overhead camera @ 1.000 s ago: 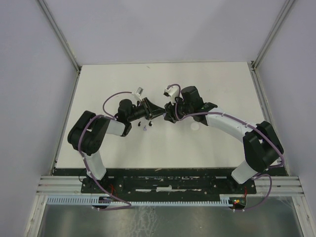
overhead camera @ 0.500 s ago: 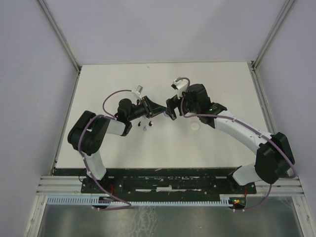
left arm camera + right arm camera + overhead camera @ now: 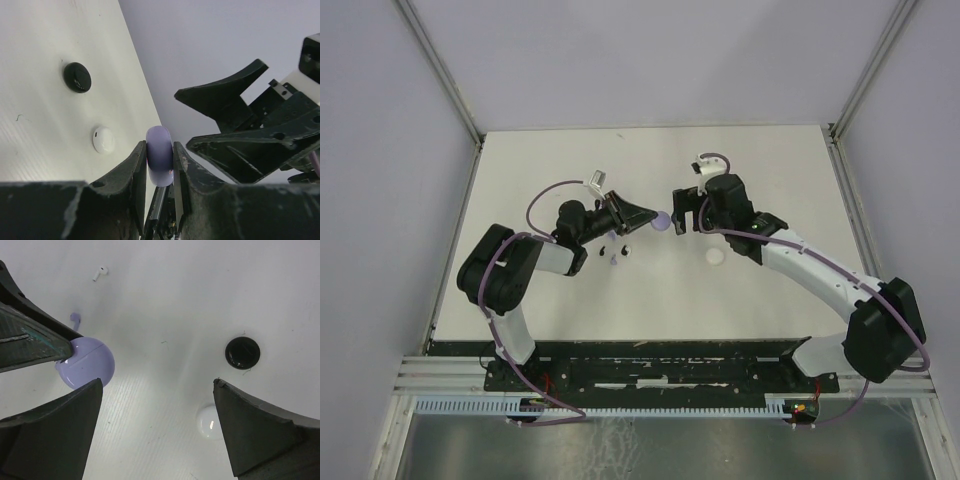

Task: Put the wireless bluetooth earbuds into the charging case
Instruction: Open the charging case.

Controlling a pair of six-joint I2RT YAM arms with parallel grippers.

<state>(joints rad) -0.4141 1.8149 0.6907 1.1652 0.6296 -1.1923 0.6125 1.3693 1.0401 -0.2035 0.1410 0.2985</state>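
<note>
my left fingers (image 3: 139, 161) pinch the lilac charging case (image 3: 160, 159) tight. my right fingers (image 3: 250, 430), spread wide and empty, have just backed away from it. the case looks shut, so i judge no bud is in yet. three cases in all: this one, plus a black case (image 3: 242, 352) and a white case (image 3: 212, 422) on the surface (image 3: 165, 300) under the right fingers. past the left fingers i see earbuds in lilac, white and black.

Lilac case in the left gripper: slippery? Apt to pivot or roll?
Probably slippery: the lilac case looks glossy and domed, and the left gripper pinches it near one edge, so it may pivot. Looks rigid, no squashing visible. Released on edge, it would likely roll.
</note>
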